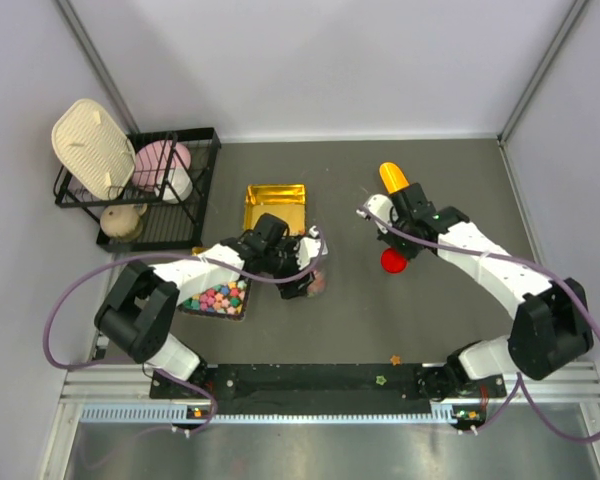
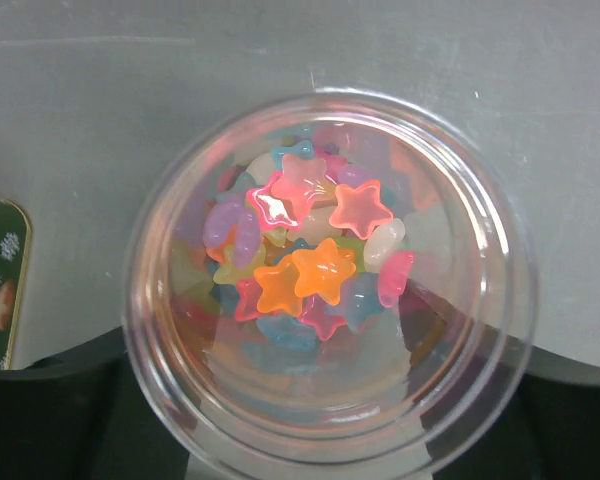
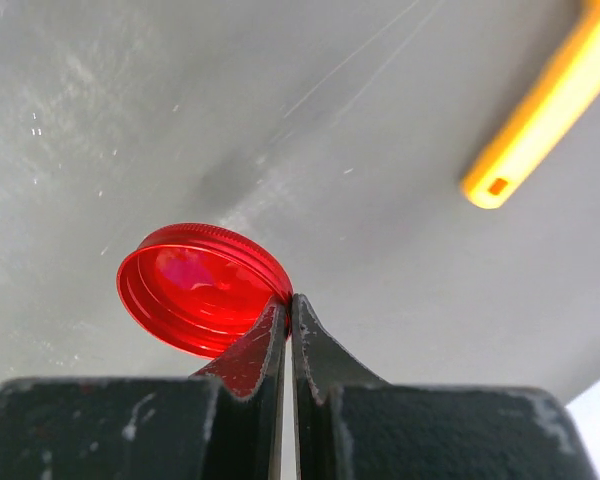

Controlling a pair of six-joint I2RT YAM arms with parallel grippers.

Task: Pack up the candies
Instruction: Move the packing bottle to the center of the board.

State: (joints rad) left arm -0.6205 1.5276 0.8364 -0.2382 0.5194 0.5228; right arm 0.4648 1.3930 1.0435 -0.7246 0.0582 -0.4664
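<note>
Right jaws pinch the red lid (image 3: 195,285) by its rim, left jaws are closing on the jar (image 2: 500,260) (candies (image 2: 315,270) inside).

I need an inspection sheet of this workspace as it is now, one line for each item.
Surface: grey table, lightly scratched.
Job's things: star candies in clear jar; red lid off; two loose stars near front rail.
Clutter: larger candies in tray, gold box, orange-yellow tool, dish rack.
Hands: left hand around the jar; right hand pinches the lid's rim.
Cables: purple cables loop beside both arms.
Surroundings: white walls; nothing else seen.
</note>
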